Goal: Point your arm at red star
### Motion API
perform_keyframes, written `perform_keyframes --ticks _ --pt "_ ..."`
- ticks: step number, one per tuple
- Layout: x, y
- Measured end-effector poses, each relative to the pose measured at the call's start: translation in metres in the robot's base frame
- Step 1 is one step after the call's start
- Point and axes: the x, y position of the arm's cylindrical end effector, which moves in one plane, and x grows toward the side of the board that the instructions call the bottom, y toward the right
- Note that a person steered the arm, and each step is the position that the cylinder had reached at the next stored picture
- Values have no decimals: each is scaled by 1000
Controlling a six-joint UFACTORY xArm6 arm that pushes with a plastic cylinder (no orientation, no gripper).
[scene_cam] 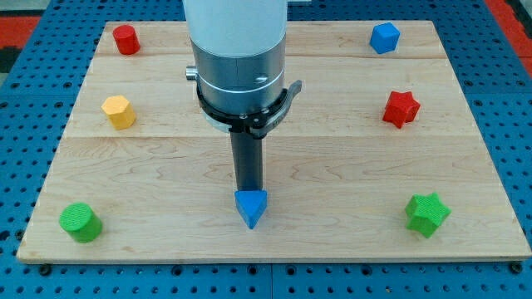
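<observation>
Scanning from the view's left, a green cylinder [80,222] sits near the bench's [166,166] lower-left corner, a yellow hexagonal block [118,111] lies above it along the left edge, and a red cylinder [125,39] stands near the top-left corner; none of these bears on the move. At the middle, the arm's rod comes down from the top of the view, and my tip [248,191] rests just above a blue triangular block [251,208], touching it or nearly so; which of the two cannot be told from this angle. The tool is a plain rod with no jaws, so it neither opens nor closes and it grips nothing. The relation that matters is this: the red star [401,108] lies to the view's right of my tip and somewhat toward the view's top, well apart from it, near the right edge of the bench. I judge that the coming move calls for a diagonal slide up and to the right. The bare wood between the tip and the star looks open, with no block on that line. The blue triangular block lies on the opposite side, toward the view's bottom, so drawing away from it should leave it alone. Farther right, a blue cube stands above the star near the top edge, and a green star [427,214] lies below it near the bottom-right corner; both stand off the path.
</observation>
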Motion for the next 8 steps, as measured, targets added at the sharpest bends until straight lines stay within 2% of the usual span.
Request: perform_keyframes --ticks 6,7,8 --pt "-33 6" --pt "-34 36" --pt "-45 109"
